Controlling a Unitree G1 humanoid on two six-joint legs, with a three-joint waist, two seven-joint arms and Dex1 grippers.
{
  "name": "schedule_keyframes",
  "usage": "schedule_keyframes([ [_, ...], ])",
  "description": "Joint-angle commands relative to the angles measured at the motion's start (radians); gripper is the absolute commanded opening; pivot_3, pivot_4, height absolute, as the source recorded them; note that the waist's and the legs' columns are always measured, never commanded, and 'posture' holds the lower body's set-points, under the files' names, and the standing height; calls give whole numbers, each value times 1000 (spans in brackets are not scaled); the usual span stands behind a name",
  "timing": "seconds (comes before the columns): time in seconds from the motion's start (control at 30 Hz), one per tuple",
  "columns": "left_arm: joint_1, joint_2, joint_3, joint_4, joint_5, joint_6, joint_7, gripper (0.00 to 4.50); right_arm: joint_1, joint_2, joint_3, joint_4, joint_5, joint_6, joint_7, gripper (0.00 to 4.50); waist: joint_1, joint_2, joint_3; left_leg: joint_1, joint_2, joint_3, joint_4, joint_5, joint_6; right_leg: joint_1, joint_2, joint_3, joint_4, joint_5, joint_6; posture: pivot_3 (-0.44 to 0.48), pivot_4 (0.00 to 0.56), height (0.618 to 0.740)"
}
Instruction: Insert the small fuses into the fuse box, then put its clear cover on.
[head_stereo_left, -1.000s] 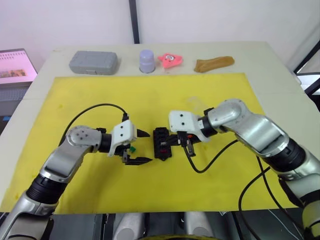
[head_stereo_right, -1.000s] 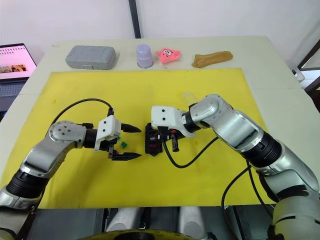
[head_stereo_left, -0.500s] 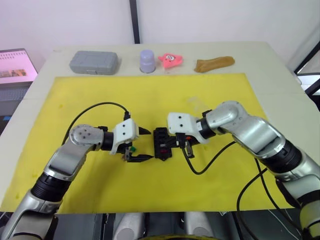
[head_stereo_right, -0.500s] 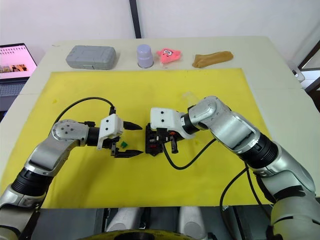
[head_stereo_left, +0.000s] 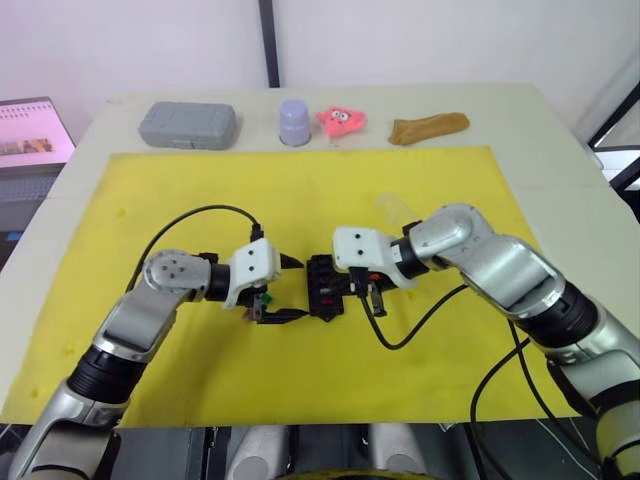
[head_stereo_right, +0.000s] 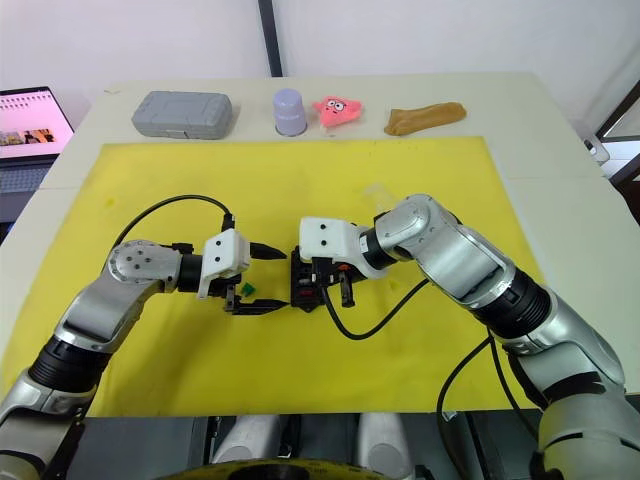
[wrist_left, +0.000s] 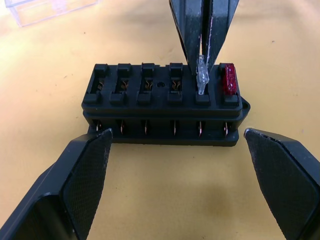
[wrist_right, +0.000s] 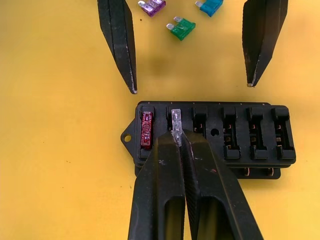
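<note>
The right claw, its tips pinched on a clear fuse, holds it at the second slot of the black fuse box on the yellow mat; one red fuse sits in the end slot beside it. The left claw faces it, spread wide just short of the box's long side, gripping nothing. Three loose fuses, purple, green and teal, lie behind the left claw. The clear cover lies beyond the box. No writing is legible.
</note>
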Motion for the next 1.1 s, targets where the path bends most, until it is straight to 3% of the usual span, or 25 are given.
schedule_keyframes([
  [0.03, -13, -3, -2, -11, 2, -15, 2, 4402, 5, 5, -11, -12, -6, 6, 8, 0, 0, 0, 0, 0, 0, 0, 0, 0, 0, 0, 0, 0, 0, 0, 0, 0, 150, 740],
  [0.97, -20, -9, -12, 8, 8, -23, 20, 4402, -9, 23, 28, 7, -78, 22, 23, 0, 0, 0, 0, 1, 0, 0, 0, 0, 0, 1, 0, 0, 1, 0, 0, 0, 150, 740],
  [1.0, -20, -9, -13, 7, 8, -23, 20, 4500, -10, 24, 26, 8, -78, 24, 23, 654, 0, 0, 0, 1, 0, 0, 0, 0, 0, 1, 0, 0, 1, 0, 0, 0, 150, 740],
  [1.07, -20, -9, -13, 8, 8, -24, 22, 4500, -13, 28, 18, 11, -76, 25, 21, 1363, 0, 0, 0, 1, 0, 0, 0, 0, 0, 1, 0, 0, 1, 0, 0, 0, 150, 740],
  [1.1, -21, -9, -13, 9, 8, -24, 22, 4500, -16, 31, 12, 14, -75, 25, 19, 1363, 0, 0, 0, 1, 0, 0, 0, 0, 0, 1, 0, 0, 1, 0, 0, 0, 150, 740],
])
